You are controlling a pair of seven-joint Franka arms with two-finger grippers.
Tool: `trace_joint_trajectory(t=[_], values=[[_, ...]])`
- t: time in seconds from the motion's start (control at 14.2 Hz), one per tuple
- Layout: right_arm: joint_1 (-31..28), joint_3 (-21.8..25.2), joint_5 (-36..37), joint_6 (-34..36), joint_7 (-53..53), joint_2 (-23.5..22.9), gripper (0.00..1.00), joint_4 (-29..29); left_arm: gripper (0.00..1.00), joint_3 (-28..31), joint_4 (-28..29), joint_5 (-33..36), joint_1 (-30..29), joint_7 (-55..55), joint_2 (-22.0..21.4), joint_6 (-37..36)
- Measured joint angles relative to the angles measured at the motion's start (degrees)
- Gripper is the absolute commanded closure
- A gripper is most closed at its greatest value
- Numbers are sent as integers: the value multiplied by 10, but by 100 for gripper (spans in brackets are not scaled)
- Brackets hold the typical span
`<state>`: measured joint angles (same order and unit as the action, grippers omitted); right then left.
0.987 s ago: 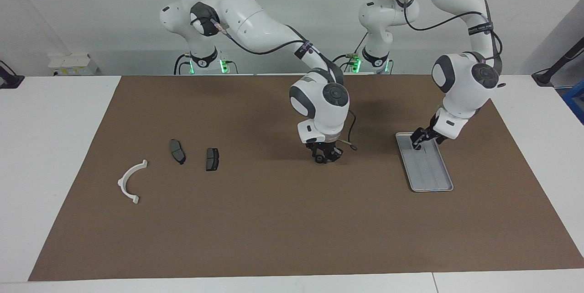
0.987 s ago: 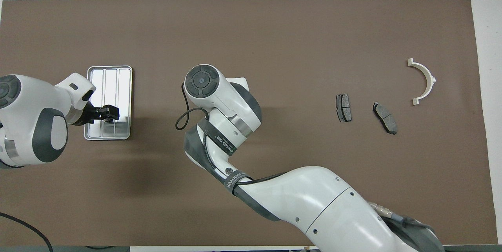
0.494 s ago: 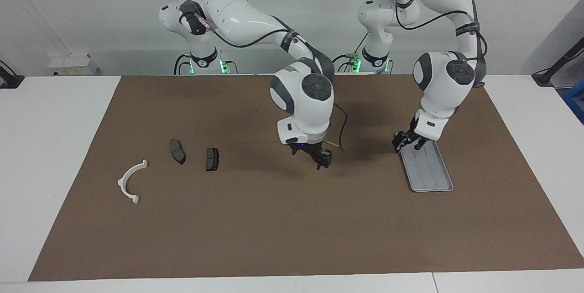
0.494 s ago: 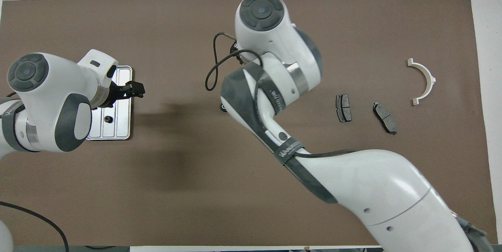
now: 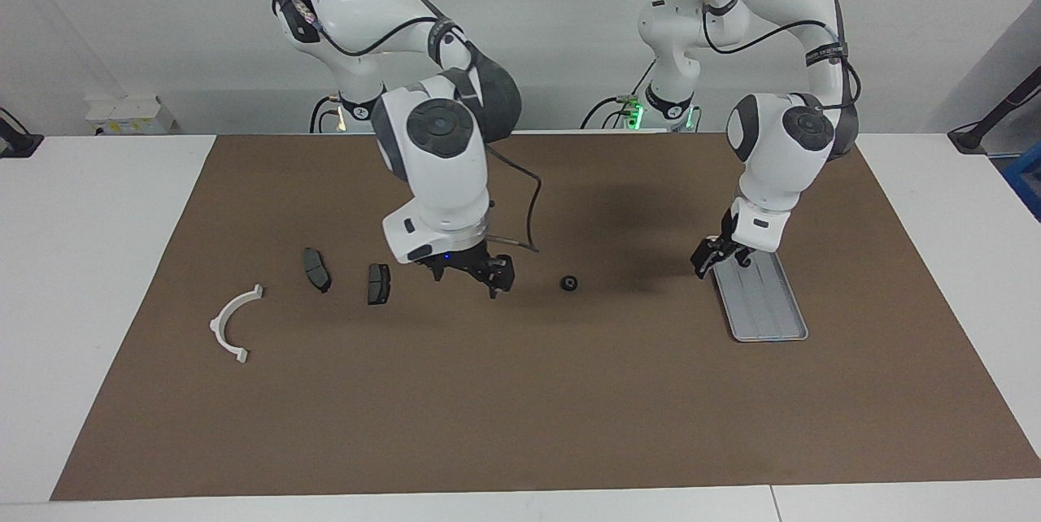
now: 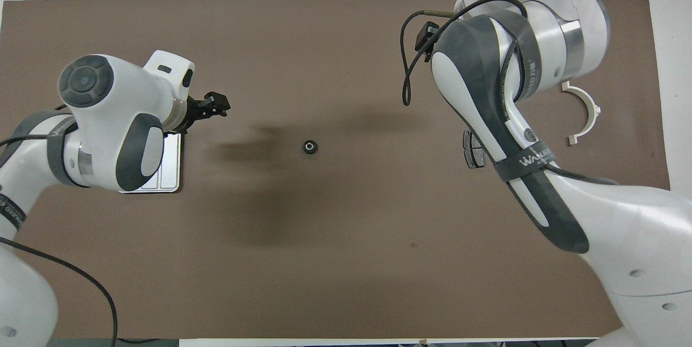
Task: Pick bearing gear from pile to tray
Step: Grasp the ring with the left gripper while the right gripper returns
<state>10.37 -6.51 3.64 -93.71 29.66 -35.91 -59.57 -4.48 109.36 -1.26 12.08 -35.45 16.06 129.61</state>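
A small black round bearing gear (image 5: pixel 569 284) (image 6: pixel 309 146) lies alone on the brown mat, midway between the pile and the tray. My right gripper (image 5: pixel 474 275) hangs open and empty above the mat, between the bearing gear and the nearer dark pad; the arm hides it in the overhead view. The pile shows two dark grey pads (image 5: pixel 316 269) (image 5: pixel 378 283) and a white arc (image 5: pixel 232 325) (image 6: pixel 586 112). The silver tray (image 5: pixel 764 306) (image 6: pixel 167 174) sits toward the left arm's end. My left gripper (image 5: pixel 704 258) (image 6: pixel 217 105) hovers open and empty by the tray's corner nearest the bearing gear.
The brown mat (image 5: pixel 520 408) covers most of the white table. The left arm covers most of the tray in the overhead view. One pad (image 6: pixel 469 152) peeks out from under the right arm there.
The right gripper opened, left the bearing gear on the mat and swung up toward the pads. The left gripper moved off the tray toward the table's middle.
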Motion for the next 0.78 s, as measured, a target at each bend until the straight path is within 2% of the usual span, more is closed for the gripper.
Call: trace_joint_trajectory(t=[0.21,0.35,0.56,0.78], values=[[-22,0,0,0,-46,2,0,-12,0,0,-60,0,70,-97,66,2],[-35,0,0,0,-91,5,0,-19,0,1,-89,2,130,-168,94,2],[-52,9,1,-3,-198,21,0,-33,0,8,-94,8,179,-210,104,1],[-59,39,0,-63,-308,85,0,-114,8,13,-86,9,182,-212,107,2]])
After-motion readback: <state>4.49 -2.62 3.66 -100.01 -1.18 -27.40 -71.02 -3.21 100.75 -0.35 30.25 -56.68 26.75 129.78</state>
